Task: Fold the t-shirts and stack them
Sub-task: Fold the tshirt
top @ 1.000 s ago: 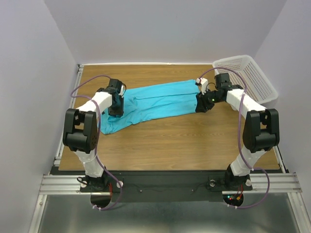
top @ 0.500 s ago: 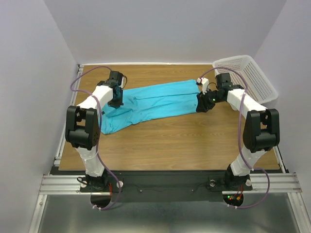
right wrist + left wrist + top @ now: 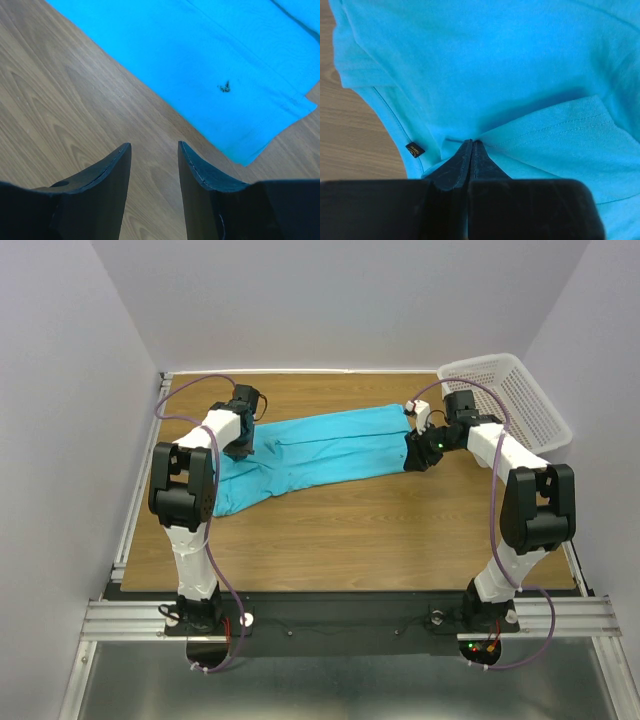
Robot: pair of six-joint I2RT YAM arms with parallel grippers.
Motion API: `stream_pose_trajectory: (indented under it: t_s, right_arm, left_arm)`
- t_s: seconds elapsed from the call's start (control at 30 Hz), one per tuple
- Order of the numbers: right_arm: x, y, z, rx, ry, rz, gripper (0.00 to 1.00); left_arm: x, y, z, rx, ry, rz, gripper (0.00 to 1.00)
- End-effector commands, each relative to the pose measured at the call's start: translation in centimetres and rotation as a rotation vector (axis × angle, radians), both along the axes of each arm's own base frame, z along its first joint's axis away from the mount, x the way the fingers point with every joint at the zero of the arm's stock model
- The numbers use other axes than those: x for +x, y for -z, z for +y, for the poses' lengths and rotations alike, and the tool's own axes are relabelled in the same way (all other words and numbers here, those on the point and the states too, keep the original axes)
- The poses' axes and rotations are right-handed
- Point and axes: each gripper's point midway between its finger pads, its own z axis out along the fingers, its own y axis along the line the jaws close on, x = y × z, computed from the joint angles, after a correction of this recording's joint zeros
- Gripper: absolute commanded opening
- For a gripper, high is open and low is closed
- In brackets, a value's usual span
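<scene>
At left, left gripper [image 3: 471,145] sits on the t-shirt [image 3: 320,450], fingers pressed together, pinching a pucker of fabric near the dark label [image 3: 414,149]. The t-shirt lies in a long band across the table [image 3: 350,530]. At its right end, right gripper [image 3: 154,150] is part open and holds nothing, over bare wood just beside the cloth edge. A basket [image 3: 520,400] is in the far right corner.

The t-shirt [image 3: 320,448] is lying across the table's [image 3: 380,530] upper middle; the basket [image 3: 530,400] is sitting at its upper-right corner.
</scene>
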Motion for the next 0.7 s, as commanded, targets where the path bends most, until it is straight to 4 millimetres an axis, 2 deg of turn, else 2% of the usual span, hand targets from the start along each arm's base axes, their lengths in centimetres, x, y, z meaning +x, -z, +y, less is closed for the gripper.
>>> stream_pose_trajectory:
  t_s: [0.0, 0.03, 0.27, 0.57, 0.67]
  right_arm:
    - [0.4, -1.1, 0.2, 0.019, -0.016, -0.053, 0.48]
    - [0.4, -1.1, 0.2, 0.019, -0.016, -0.054, 0.48]
    - [0.4, -1.0, 0.2, 0.019, -0.019, -0.052, 0.48]
    - [0.3, -1.0, 0.2, 0.021, -0.022, -0.051, 0.48]
    - [0.3, -1.0, 0.1, 0.020, -0.020, -0.052, 0.48]
  left_arm:
    - [2.5, -3.2, 0.1, 0.041, 0.013, -0.098, 0.11]
    - [2.9, -3.6, -0.1, 0.041, 0.015, -0.114, 0.14]
    - [4.9, -6.5, -0.4, 0.075, 0.037, -0.237, 0.15]
    - [4.2, -7.2, 1.1, 0.143, -0.002, -0.265, 0.35]
    - [4.3, -8.9, 1.8, 0.164, -0.036, -0.336, 0.43]
